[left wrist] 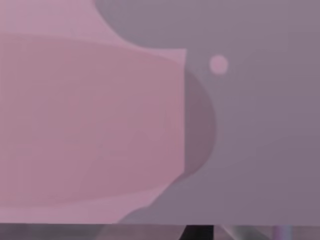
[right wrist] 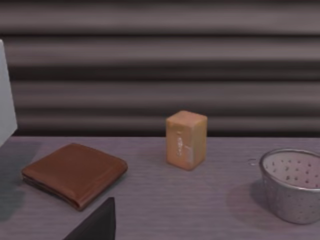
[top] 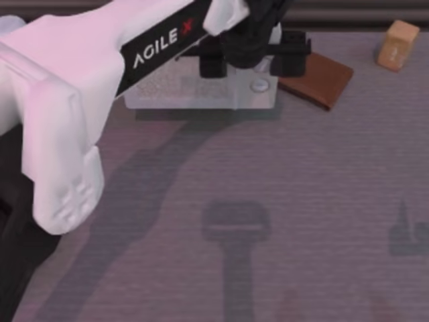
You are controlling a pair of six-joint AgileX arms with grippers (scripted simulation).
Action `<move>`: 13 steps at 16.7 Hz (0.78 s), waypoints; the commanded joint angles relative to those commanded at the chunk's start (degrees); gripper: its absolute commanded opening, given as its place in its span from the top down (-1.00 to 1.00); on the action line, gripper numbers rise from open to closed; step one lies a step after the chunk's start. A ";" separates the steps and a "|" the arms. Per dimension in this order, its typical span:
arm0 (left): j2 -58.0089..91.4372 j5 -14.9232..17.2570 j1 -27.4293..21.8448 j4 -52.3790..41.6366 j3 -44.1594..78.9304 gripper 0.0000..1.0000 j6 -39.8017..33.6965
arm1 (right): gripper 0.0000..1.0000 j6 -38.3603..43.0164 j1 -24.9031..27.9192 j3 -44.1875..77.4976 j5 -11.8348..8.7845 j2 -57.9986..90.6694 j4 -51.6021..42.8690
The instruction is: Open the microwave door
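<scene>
**One arm reaching over the shut microwave**

Stretching across most of the top view, the grey table (top: 301, 201) is carrying everything. My left arm (top: 100, 60) is crossing it from the left edge towards the far middle, and the left gripper (top: 251, 47) is hanging directly above the microwave (top: 201, 90), over its right part. Whether that pincer is released or clenched, I cannot tell: dark parts are overlapping there. The left wrist view is showing only a pale surface at very close range.

The microwave is sitting at the far middle of the table. The microwave door (top: 181, 87), with its speckled window, is lying flush with the front.

Just right of the microwave, a brown wallet (top: 318, 80) is lying flat. A perforated metal bowl (right wrist: 292, 182) is standing on the table in the right wrist view, apart from the wallet. An orange box (top: 397, 45) is standing upright at the far right, between wallet and bowl in that view.

The right gripper (right wrist: 95, 225) is showing only as a dark sliver in its own view, facing the wallet; its state cannot be told.
</scene>
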 joint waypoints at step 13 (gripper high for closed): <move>-0.20 1.14 -1.97 0.46 -1.77 1.00 -0.47 | -1.00 0.00 0.00 0.00 0.00 0.00 0.00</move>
